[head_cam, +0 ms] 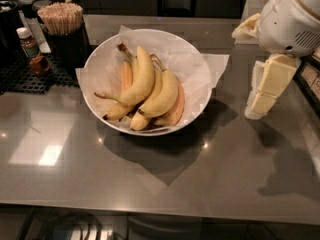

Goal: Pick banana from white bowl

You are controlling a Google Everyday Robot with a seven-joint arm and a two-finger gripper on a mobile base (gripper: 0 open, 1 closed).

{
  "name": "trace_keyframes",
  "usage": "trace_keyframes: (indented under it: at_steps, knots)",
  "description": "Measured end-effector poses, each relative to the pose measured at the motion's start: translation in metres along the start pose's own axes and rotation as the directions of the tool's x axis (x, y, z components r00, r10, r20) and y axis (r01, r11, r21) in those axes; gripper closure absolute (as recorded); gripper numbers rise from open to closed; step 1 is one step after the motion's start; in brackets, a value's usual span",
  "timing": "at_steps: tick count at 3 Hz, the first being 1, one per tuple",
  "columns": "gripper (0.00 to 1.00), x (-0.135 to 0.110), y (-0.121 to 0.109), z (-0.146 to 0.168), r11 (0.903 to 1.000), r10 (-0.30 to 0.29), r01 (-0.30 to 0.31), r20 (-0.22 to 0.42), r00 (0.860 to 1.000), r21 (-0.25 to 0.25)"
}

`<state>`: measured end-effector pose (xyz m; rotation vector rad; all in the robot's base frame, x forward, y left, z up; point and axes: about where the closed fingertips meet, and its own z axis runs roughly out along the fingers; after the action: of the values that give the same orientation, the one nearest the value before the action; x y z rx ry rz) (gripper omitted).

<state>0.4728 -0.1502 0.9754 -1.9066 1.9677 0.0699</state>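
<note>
Banana bunch point(142, 76) in white bowl point(165, 33); gripper point(265, 91) well right, touching nothing; jaws' gap: fully open.

Overhead light, counter point(75, 184) glare, shadows under white bowl point(192, 118) and gripper point(255, 111) (at right)

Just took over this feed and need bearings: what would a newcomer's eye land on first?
The bunch of ripe yellow bananas piled in the wide, paper-lined white bowl at centre-left of the grey countertop draws the eye first. Next is the robot's cream-coloured gripper, hanging downward over the counter to the right of the bowl, apart from it. At back left stands a dark cup of wooden sticks.
</note>
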Motion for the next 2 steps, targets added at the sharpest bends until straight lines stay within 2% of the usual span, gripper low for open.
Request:
trace_keyframes:
  at_steps: [1, 2]
  knots:
    - [0.00, -0.035, -0.009, 0.015, 0.9961, -0.079, 0.082, 0.086, 0.993, -0.032]
    - [0.00, -0.061, -0.019, 0.031, 0.9885, -0.128, 0.138, 0.151, 0.980, -0.061]
